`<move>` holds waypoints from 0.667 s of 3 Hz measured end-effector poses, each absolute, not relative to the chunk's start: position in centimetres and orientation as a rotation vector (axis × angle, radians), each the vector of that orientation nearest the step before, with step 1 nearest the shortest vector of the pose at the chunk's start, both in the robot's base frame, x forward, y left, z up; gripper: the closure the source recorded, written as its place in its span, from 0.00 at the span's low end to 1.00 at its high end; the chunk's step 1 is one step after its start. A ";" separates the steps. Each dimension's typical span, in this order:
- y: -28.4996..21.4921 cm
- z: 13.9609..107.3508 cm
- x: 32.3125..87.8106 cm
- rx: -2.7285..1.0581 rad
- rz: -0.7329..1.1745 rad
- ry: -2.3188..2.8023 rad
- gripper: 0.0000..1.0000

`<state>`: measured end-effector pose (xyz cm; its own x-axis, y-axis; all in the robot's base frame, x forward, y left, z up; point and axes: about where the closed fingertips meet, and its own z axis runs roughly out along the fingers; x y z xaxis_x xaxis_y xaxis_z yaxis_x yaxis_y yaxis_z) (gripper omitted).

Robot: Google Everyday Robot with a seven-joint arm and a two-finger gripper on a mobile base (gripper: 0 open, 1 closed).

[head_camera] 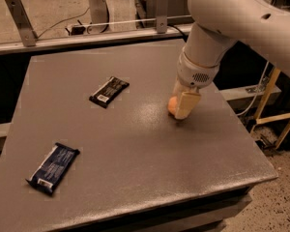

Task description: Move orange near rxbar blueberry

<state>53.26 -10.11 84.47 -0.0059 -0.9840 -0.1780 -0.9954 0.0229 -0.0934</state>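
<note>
The pincer (180, 110) is hanging over the orange (171, 105) near the desk's (145, 178) right edge, apparently grasping; whether it is pinching, I cannot tell. Next is calling for a carry toward the rxbar blueberry (53, 168) by the front-left corner.

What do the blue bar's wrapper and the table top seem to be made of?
The rxbar blueberry wrapper looks like thin plastic film, dark navy with a faint sheen. The table top looks like grey matte laminate or paint, finely speckled. The gripper, at the orange, looks like cream plastic.
</note>
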 end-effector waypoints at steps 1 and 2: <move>-10.0 84.6 53.3 -2.072 0.087 2.092 0.75; -9.1 85.5 53.3 -2.094 0.087 2.055 1.00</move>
<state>53.26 -9.13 85.53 0.0281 -0.9823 -0.1855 -0.9944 -0.0087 -0.1049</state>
